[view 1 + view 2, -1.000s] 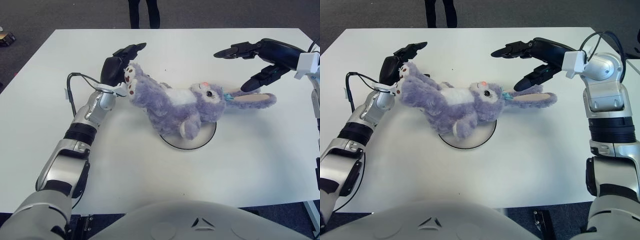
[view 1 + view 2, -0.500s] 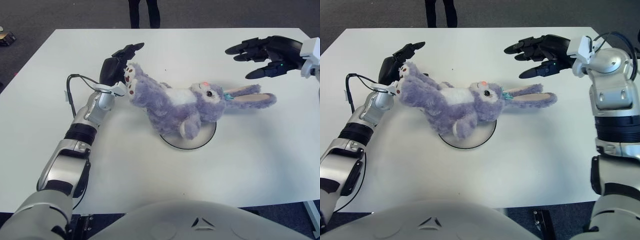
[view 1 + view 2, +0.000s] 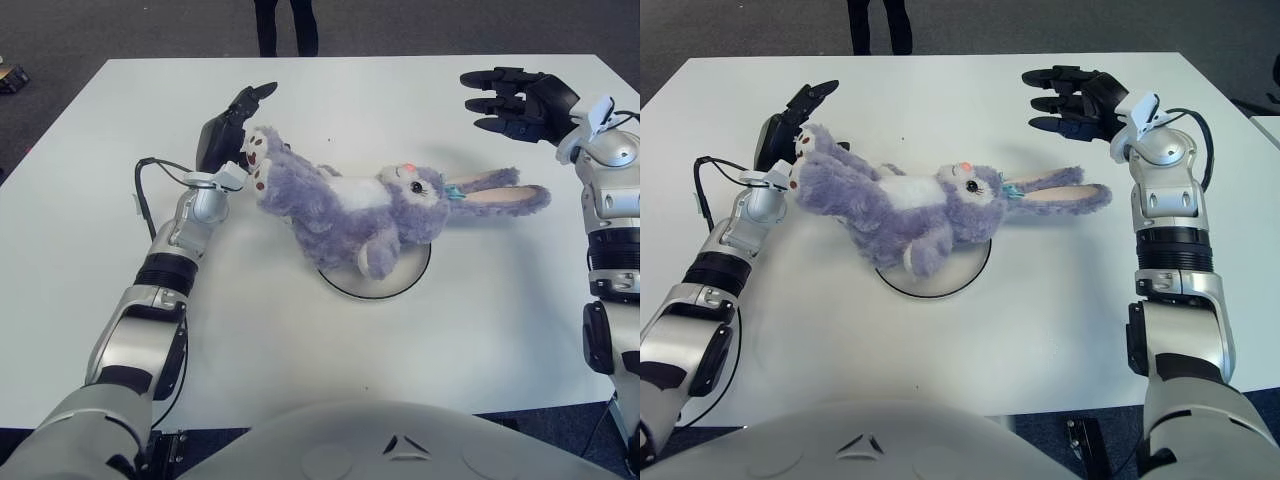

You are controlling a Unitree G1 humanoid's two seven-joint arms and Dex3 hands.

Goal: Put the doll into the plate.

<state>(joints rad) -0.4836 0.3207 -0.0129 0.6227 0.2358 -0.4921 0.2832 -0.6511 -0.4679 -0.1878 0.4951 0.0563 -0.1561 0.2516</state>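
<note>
The doll [image 3: 370, 205], a purple plush rabbit, lies on its back across the plate [image 3: 400, 285]: its belly and one arm cover most of the white dish, while its feet stick out past the rim toward my left and its long ears trail over the worktop [image 3: 300, 370] toward my right. So it sits on the plate but not neatly inside it; I judge the placing done in substance, with both ends overhanging.

What has just changed is my right robot hand [image 3: 515, 100]. A second ago it hung just above the ears with its fingers spread around them; now it has moved away and back toward the far right corner of the worktop, fingers still spread and holding nothing, well apart from the ears. That reads to me as a finished release on that side, since the doll has stayed where it was, without rolling or sliding.

My left robot hand [image 3: 228, 128] has barely moved. It stands beside the doll's feet, fingers extended and pointing up and away, the palm close against the soles; I cannot tell whether it touches them, but it grips nothing. Compared with the earlier view its fingers point a little more upward, which suggests it too is letting go
</note>
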